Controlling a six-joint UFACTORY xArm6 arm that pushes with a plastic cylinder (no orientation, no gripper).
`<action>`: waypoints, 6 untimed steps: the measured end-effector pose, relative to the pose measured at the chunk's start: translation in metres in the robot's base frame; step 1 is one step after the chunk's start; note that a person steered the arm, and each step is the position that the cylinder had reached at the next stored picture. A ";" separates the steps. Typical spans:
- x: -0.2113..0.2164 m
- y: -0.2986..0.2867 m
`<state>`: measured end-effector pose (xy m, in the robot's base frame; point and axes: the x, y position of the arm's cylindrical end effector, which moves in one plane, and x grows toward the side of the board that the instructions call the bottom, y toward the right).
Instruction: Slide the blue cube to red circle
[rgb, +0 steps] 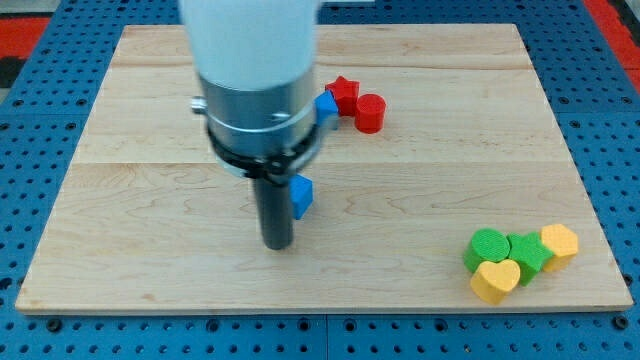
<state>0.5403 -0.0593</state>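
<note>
Right now my tip (277, 244) is resting on the board (150, 270), holding nothing, only touching the blue cube (301, 195) on that cube's left side. From the cube, the red circle (371, 113) is sitting well apart, toward the view's top and right, touching a red star (344, 93). Another blue block (326, 102) is peeking out beside the star. Most of the push is, I judge, remaining.

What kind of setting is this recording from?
Probably a robotics lab bench: a wooden board lies on a blue perforated table, with small coloured blocks, such as the red circle, for my tip to push.
</note>
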 end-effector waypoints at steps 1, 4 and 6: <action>-0.029 -0.008; -0.126 0.033; -0.082 -0.014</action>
<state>0.4582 -0.0728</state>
